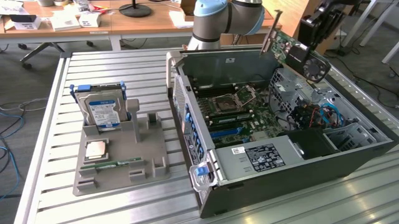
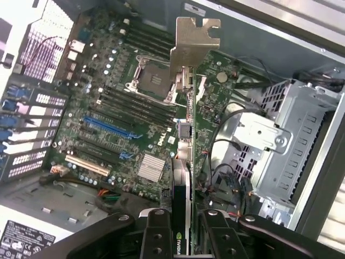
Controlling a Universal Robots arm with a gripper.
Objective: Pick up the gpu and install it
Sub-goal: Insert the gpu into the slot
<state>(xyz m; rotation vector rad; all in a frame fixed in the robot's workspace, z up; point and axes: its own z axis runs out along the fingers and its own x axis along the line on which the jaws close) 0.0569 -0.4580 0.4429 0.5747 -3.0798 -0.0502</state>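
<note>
Clearly past the pick-up: clamps the gpu [image 1: 288, 49] in the gripper [image 1: 309, 41] and holds it in the air over the far corner of the open computer case [image 1: 281, 179], toward the exterior view's right of that case. Touches nothing inside the case, as far as can be seen. Not yet installed, by this judgement: leaves the blue slot [image 2: 108, 128] on the motherboard [image 2: 129, 70] inside the case bare, well below the card. Counts, then, as roughly the first half done, with the seating in the case undone.

Reaches in from behind the case, over its back wall, with the wrist high above the case and looking down along the card into it. Grips the card edge-on, with fingers [image 2: 156, 237] pressed against its two faces and jaws closed tight on the board. Holds the card about level with the case floor, with the silvery bracket [image 2: 195, 40] at the end away from the gripper. Leaves the hard drive [image 1: 103, 109] upright in the grey holder [image 1: 146, 158] beside the case, on the exterior view's left of it, well apart from the gripper.
</note>
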